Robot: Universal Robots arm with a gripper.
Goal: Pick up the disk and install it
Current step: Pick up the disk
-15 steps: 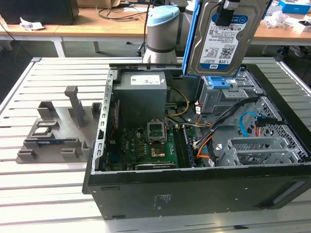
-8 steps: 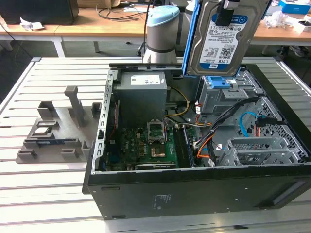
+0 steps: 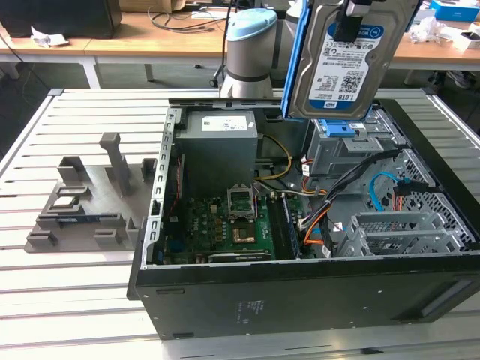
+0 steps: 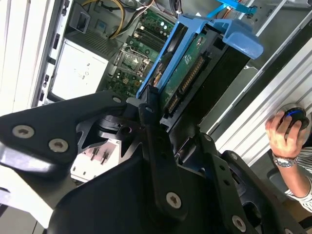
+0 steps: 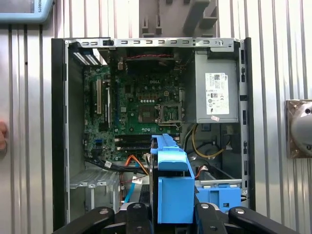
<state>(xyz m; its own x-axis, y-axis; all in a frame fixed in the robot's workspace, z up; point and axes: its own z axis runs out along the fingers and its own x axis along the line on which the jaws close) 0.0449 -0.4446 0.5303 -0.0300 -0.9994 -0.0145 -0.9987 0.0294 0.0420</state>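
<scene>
1. Gripper and load. In the first wrist view, the gripper is clenched on the disk. One black finger presses against each broad face of the disk. In the second wrist view, the green circuit-board face of the disk shows beyond the finger linkage.

2. Disk position. In the exterior view, the disk is at the top of the frame, toward the exterior view's right. It hangs on edge with a slight tilt. The white-and-blue label faces the camera and a blue rail runs down one long edge. It is above the open computer case and does not touch it.

3. Drive bay. A bare blue bracket sits in the grey metal bay just below the lower edge of the disk.

4. Case interior. The case lies on its side on the slatted table.
- The green motherboard covers the case floor.
- The grey power supply, marked with a white sticker, sits beyond the motherboard.
- Orange and black cables run between the board and the bay.

5. Surroundings.
- A grey fixture stands on the table at the exterior view's left, apart from the case.
- The arm's base rises behind the case.
- Wooden desks lie farther back.
- In the second wrist view, a person's hand rests on a dark rounded device beside the table.
</scene>
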